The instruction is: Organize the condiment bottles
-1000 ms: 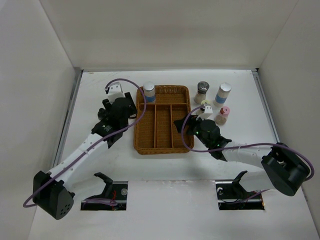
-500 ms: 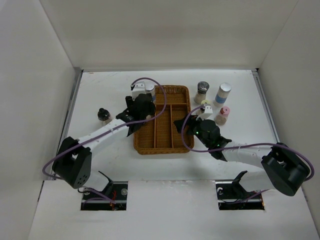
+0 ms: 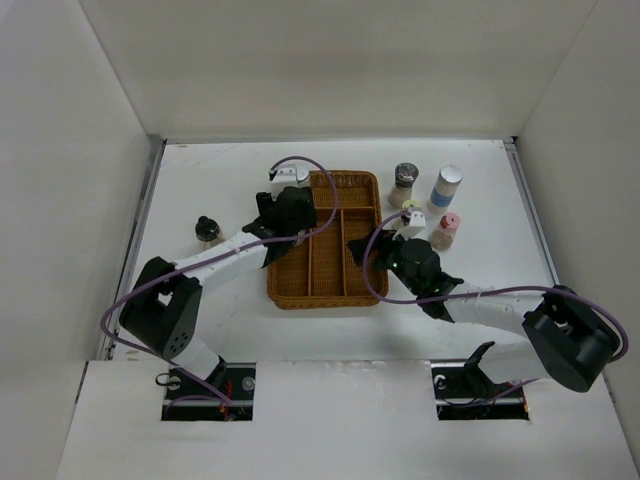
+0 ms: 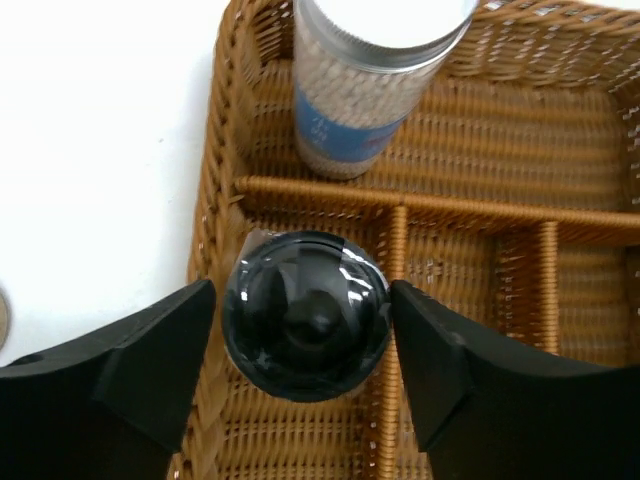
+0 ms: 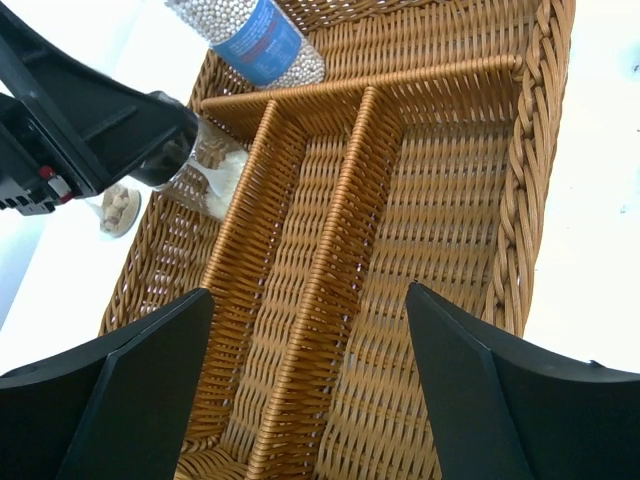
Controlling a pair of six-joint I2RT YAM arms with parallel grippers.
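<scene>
My left gripper [image 3: 287, 222] is opening around a black-capped bottle [image 4: 305, 315] that stands upright in the left long compartment of the brown wicker tray [image 3: 325, 300], just below the cross divider. A silver-capped white-and-blue bottle [image 4: 375, 80] stands in the tray's far compartment. My right gripper [image 3: 368, 250] is open and empty above the tray's right compartments [image 5: 440, 200]. On the table right of the tray stand a dark-grey-capped bottle [image 3: 405, 181], a silver-capped white-and-blue bottle [image 3: 446, 186] and a pink-capped bottle [image 3: 447, 229]. Another black-capped bottle [image 3: 208, 230] stands left of the tray.
A cream-capped bottle [image 3: 412, 207] is half hidden behind the right wrist. White walls close in the table on the left, back and right. The right arm lies across the table right of the tray.
My left arm moved a little right and down from the tray's left edge into the tray, carrying the black-capped bottle, and uncovered the other black-capped bottle on the table. The right arm has not moved.
</scene>
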